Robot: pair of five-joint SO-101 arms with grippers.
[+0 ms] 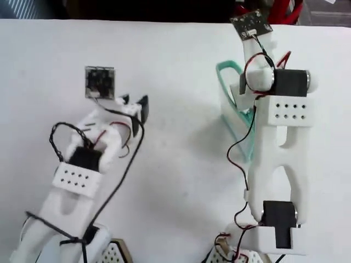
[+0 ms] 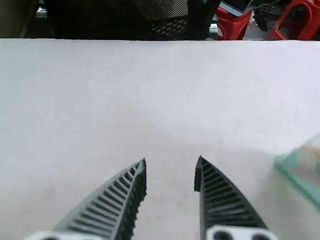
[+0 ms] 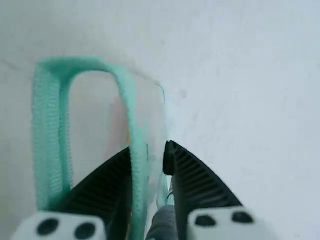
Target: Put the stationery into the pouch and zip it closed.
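Observation:
The clear pouch [image 1: 227, 70] with a teal zipper band lies on the white table under my right arm. My right gripper [image 3: 149, 152] stands at the pouch's open mouth, its jaws nearly together with the teal band [image 3: 137, 165] pinched between them. A faint pink and orange shape [image 3: 118, 116] shows through the pouch wall. My left gripper [image 1: 134, 102] rests low over bare table to the left of the pouch, open with nothing between its fingers [image 2: 170, 172]. A corner of the pouch [image 2: 300, 167] lies off to one side of it.
The table's far edge [image 2: 160, 40] has a dark chair and red items [image 2: 295, 20] behind it. Black and red cables [image 1: 241, 142] hang along both arms. The arm bases [image 1: 274, 230] stand at the near edge.

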